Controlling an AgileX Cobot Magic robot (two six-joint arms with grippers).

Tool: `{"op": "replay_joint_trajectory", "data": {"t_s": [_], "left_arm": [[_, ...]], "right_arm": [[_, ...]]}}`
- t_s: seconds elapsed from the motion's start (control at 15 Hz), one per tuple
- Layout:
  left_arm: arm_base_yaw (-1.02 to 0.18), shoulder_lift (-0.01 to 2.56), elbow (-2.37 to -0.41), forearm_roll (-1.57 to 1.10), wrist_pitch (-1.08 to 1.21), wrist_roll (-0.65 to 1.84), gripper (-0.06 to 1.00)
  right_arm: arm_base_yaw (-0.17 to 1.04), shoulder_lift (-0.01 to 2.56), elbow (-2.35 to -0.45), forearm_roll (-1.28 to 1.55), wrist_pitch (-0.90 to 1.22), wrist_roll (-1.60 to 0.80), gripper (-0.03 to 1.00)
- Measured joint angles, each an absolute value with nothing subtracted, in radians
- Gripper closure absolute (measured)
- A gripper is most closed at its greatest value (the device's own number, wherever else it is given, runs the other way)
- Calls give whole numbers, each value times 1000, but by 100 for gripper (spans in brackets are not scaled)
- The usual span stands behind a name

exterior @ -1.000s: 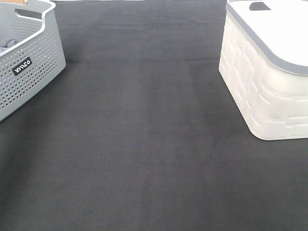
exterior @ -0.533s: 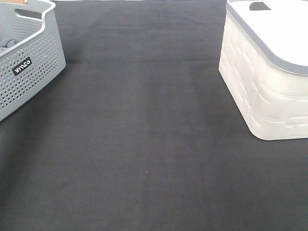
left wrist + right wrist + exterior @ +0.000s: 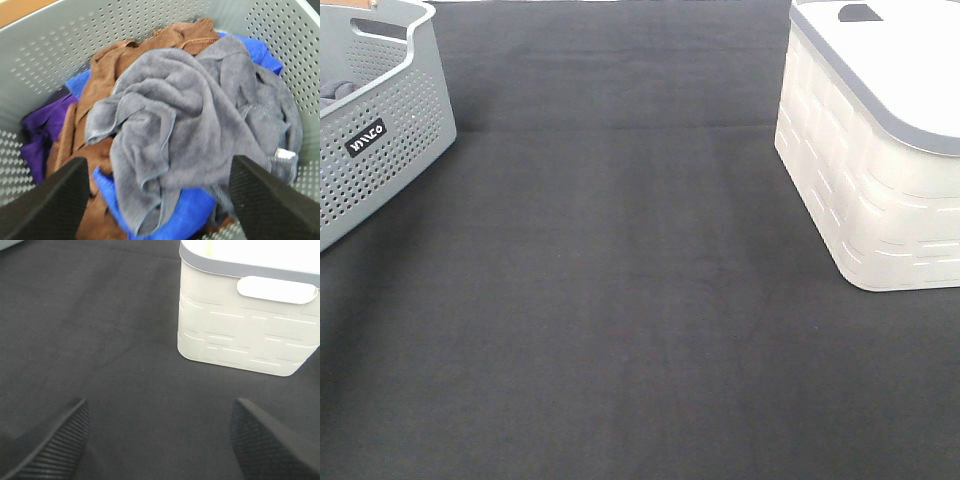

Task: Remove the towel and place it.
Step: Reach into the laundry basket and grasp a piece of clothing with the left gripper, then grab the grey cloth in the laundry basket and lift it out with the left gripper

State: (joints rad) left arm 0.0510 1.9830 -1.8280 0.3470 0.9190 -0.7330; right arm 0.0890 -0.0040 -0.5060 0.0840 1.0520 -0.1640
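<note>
- Towel: the slate-grey microfibre cloth lies crumpled on top of a pile inside the grey perforated basket, with its small white tag at the edge near the basket wall.
- Compared with the earlier overhead pictures, nothing visible has shifted. The grey basket, the white lidded basket and the black table cover sit as they did.
- The left gripper hangs over the pile, pointing down into the basket. Its two dark fingers stand wide apart with the towel lying between them, and they grip nothing.
- The right gripper is over the bare black cover, near the white basket. Its fingers are likewise spread wide and hold nothing.
- Under the towel lie a brown cloth, a blue cloth and a purple cloth, each partly covered.
- Neither arm shows in the overhead view, and both baskets are cut off by its edges. Only a sliver of grey fabric shows over the grey basket's rim there, too little to tell which cloth it is.
- Whether the left fingertips touch the pile cannot be made out.
</note>
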Motion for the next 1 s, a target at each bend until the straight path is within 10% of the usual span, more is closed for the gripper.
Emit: {"op": "replay_joint_trajectory", "data": {"t_s": [1.0], "left_arm": [[51, 2305, -1967, 430, 806, -947, 22]], "right_arm": [[89, -4, -506, 84, 1052, -157, 20]]}}
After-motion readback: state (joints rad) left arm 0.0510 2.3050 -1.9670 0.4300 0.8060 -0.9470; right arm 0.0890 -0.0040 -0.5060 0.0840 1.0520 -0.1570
